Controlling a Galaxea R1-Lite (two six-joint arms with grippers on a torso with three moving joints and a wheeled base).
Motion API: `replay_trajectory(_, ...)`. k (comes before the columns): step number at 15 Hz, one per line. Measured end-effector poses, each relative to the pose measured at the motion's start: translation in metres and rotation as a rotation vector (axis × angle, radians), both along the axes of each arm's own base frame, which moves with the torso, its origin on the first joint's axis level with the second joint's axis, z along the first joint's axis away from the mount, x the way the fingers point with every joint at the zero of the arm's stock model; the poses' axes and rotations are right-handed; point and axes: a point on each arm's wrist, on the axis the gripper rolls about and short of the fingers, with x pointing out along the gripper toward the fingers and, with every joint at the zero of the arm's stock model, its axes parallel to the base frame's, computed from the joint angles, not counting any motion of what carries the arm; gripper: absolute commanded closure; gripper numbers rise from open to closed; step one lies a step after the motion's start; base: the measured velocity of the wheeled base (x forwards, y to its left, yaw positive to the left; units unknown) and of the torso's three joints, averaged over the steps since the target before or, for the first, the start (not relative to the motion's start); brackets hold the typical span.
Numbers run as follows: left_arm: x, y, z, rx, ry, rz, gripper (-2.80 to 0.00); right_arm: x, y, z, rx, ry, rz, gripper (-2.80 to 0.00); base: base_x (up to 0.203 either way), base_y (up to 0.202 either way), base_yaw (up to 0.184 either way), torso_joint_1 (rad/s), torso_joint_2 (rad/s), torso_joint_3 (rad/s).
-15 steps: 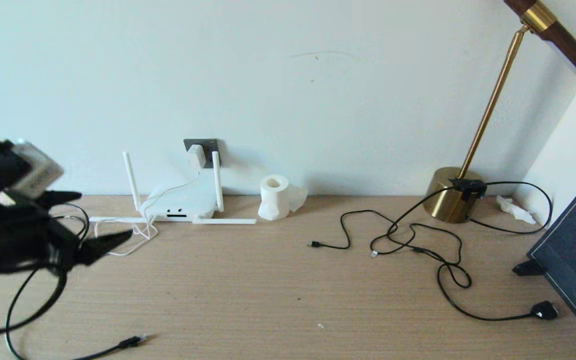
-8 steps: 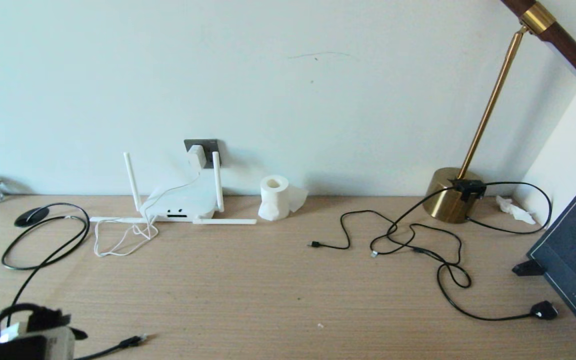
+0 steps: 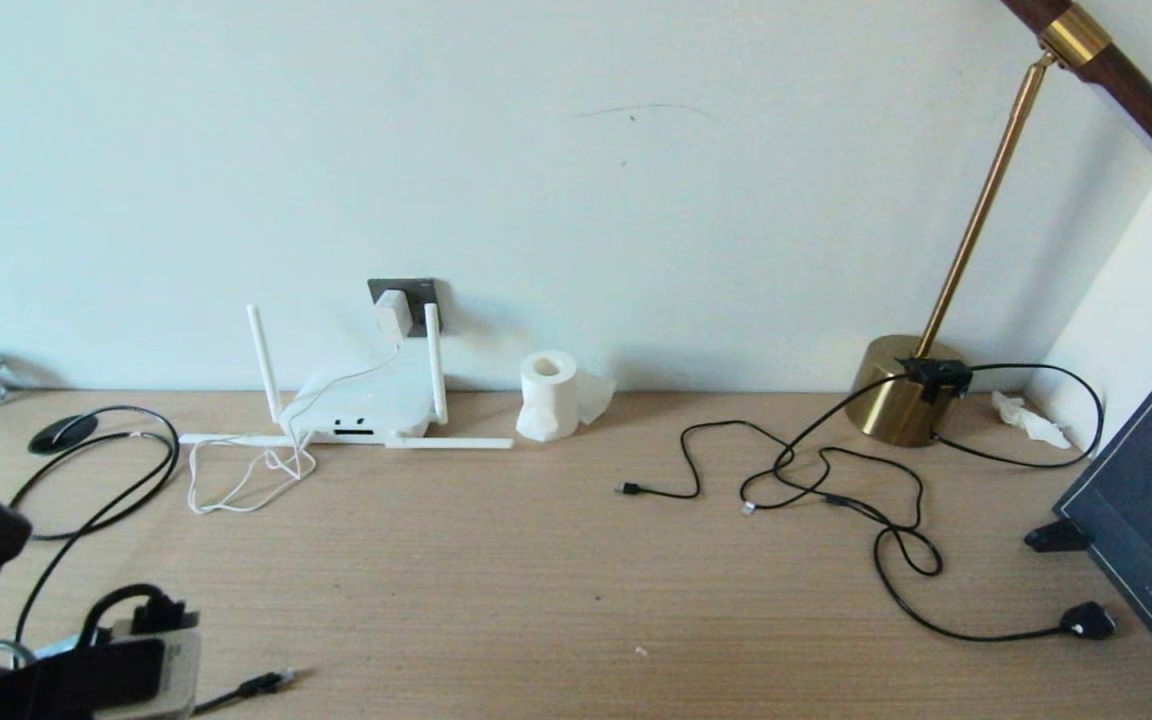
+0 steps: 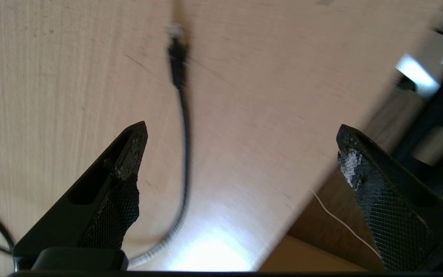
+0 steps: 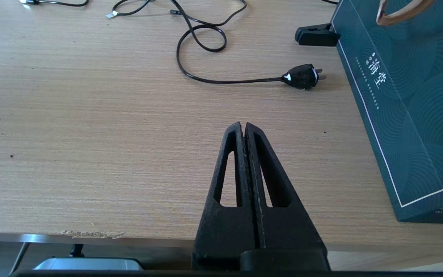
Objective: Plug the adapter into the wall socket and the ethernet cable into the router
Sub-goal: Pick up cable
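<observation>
Wooden desk [image 3: 556,560]: adapter [image 3: 392,312] plugged in; left gripper [image 4: 240,154], spread wide, now dropped over ethernet cable [image 4: 178,69]; router [image 3: 361,408] next.

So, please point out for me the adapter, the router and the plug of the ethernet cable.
adapter [image 3: 393,313]: head view, on its white body, plugged into the socket.
router [image 3: 366,408]: head view, on its flat top.
ethernet cable [image 3: 264,684]: head view, on the black boot of its plug.

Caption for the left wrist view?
Left gripper, jaws wide open, above the ethernet cable lying on the desk.
</observation>
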Motion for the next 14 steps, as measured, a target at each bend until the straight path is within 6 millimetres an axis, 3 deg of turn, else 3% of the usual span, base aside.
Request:
replay_trajectory(10,0.056,0.018,-0.043,-0.025,0.098,-0.060,-2.80,0.000,0.000,0.000,0.000,0.000,0.000,0.00,0.000,0.000,0.000,0.000,0.00,0.000)
replay_trajectory(14,0.067,0.024,-0.054,-0.034,0.131,-0.048,-2.80,0.000,0.000,0.000,0.000,0.000,0.000,0.00,0.000,0.000,0.000,0.000,0.00,0.000)
